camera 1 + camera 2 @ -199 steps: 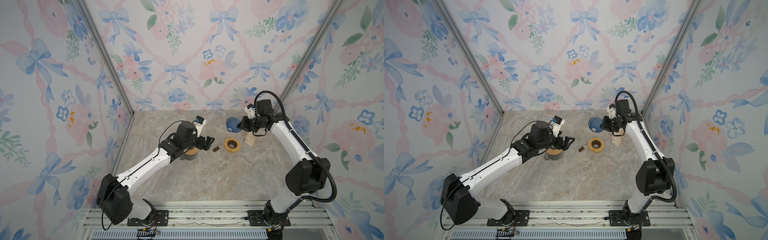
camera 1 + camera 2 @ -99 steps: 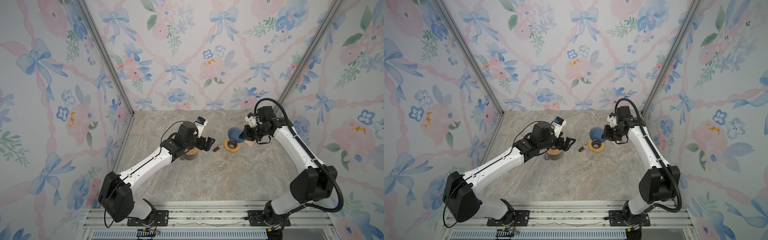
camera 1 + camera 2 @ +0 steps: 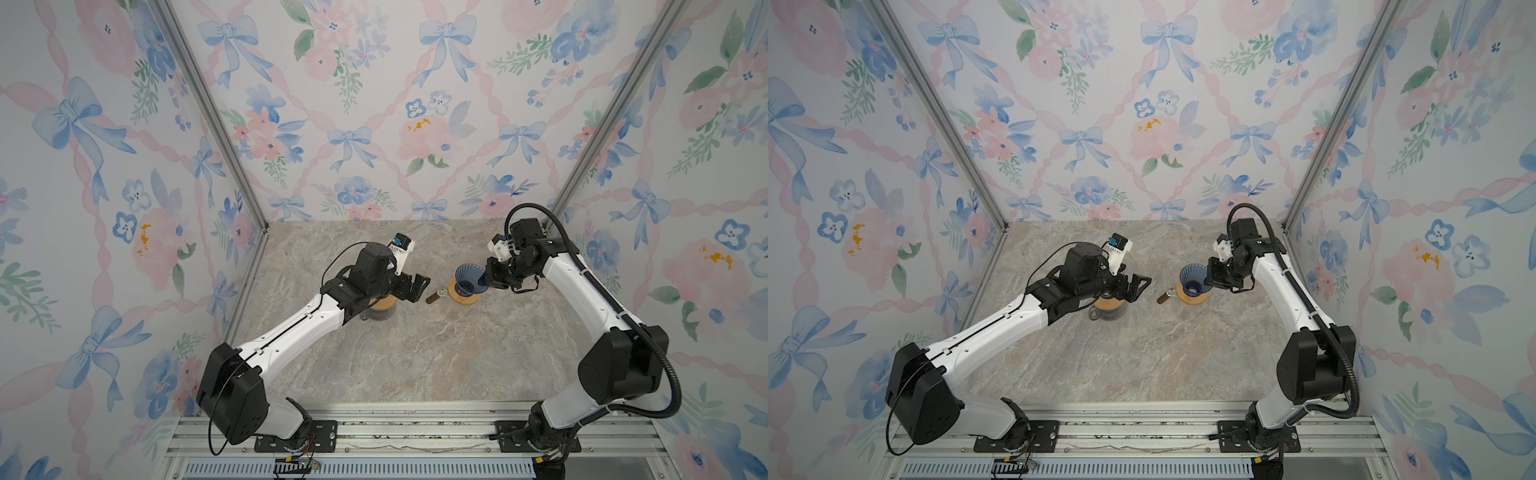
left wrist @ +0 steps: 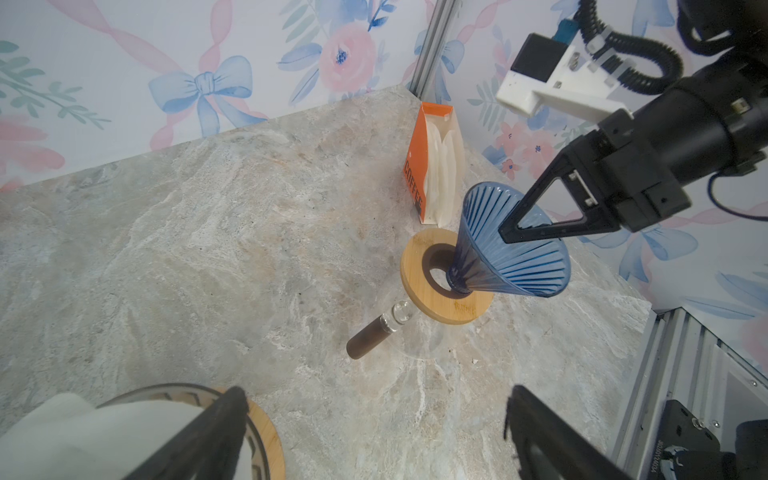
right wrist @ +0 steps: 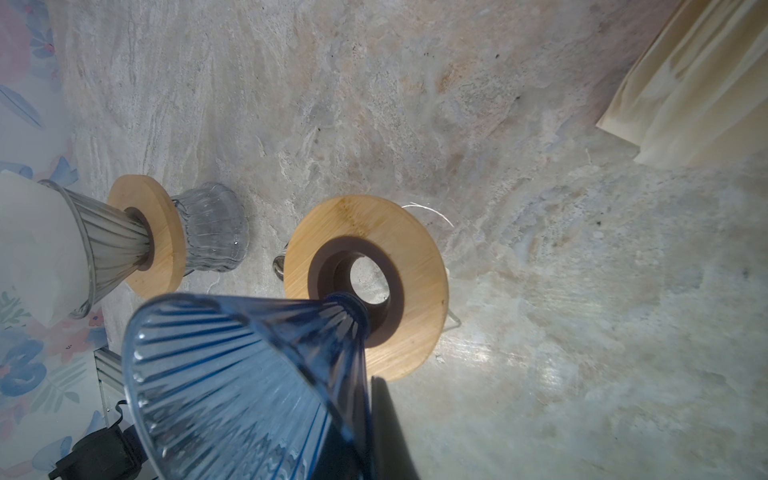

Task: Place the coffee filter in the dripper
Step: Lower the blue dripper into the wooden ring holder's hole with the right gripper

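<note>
Far left: left hand spread wide, holding nothing, hovering just right of grey ribbed glass dripper. White paper coffee filter sits inside that dripper. Mid marble worktop: brown stub handle, then round bamboo ring. Blue ribbed glass cone dripper tilted, tip at ring's dark hole, right hand pinching its rim. Orange filter packet stands just right of ring, beneath right hand.

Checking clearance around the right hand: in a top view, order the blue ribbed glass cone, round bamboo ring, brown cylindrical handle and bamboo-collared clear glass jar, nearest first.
1. Blue ribbed glass cone: gripped by the right hand.
2. Round bamboo ring: under the cone's tip.
3. Brown cylindrical handle: left of the ring.
4. Bamboo-collared clear glass jar: far left, under the left arm.
</note>
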Robot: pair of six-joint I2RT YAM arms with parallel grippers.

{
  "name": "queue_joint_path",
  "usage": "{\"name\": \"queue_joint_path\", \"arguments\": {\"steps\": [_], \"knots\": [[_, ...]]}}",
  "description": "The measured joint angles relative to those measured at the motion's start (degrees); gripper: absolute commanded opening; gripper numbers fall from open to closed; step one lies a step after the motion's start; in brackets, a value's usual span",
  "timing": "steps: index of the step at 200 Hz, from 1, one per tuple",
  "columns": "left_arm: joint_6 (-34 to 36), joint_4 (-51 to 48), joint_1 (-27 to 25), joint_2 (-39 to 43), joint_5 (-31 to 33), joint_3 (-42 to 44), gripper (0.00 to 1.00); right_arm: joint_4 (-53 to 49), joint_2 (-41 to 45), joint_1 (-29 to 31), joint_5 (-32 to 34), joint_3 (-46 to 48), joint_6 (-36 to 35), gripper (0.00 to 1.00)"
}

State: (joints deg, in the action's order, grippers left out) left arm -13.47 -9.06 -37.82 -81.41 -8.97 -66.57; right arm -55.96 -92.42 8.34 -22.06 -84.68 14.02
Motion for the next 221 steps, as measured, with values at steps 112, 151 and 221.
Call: {"name": "queue_joint_path", "arguments": {"steps": [112,151,221], "knots": [[-0.02,0.00,0.00,0.00,0.13,0.00,0.98,1.42,-0.63,0.02,0.02,-0.35,-0.33,0.07],[-0.02,0.00,0.00,0.00,0.15,0.00,0.98,2.97,-1.16,0.00,0.20,-0.70,0.07,0.07],[-0.02,-0.02,0.00,0.00,0.15,0.00,0.98,4.09,-2.86,0.00,0.55,-0.72,0.33,0.07]]}}
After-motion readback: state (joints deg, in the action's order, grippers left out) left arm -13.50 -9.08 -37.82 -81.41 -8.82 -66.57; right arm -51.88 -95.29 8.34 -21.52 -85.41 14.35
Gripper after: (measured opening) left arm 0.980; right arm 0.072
